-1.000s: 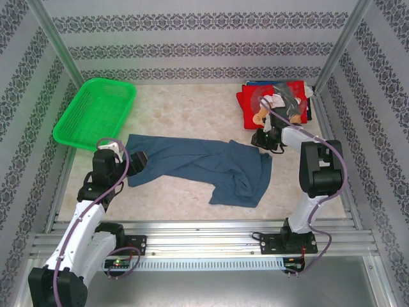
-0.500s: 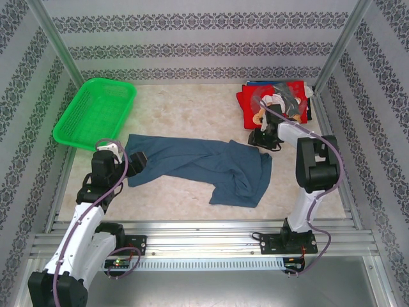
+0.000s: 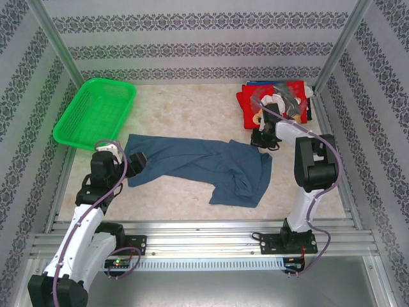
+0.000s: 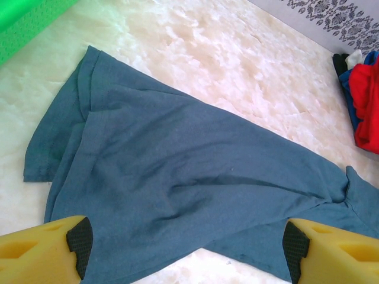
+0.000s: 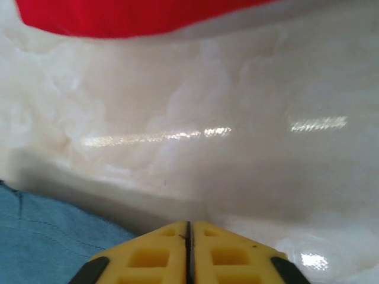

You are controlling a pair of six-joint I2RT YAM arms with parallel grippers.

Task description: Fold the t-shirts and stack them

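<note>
Logged slate-blue t-shirt (image 3: 198, 167) lying unfolded across table (image 3: 192, 109) centre.
Noted bare surface beyond, green basket (image 3: 96, 112) at far-left edge, red t-shirt (image 3: 246, 102) in far-right corner, print unreadable. Found left gripper (image 4: 186, 242) spread over shirt's left end, right gripper (image 5: 188, 231) pressed together, empty, between shirts.

Walls (image 3: 204, 38): white, horizontal bands of dark floral pattern; back and both sides.
Tabletop (image 3: 192, 105): pale cream, marbled, glossy; light streaks reflected.
Left post (image 3: 57, 45), right post (image 3: 343, 45): metal, at rear corners.
Aluminium rails (image 3: 204, 233): along near edge.
Green mesh basket (image 3: 96, 109): far left corner.
</note>
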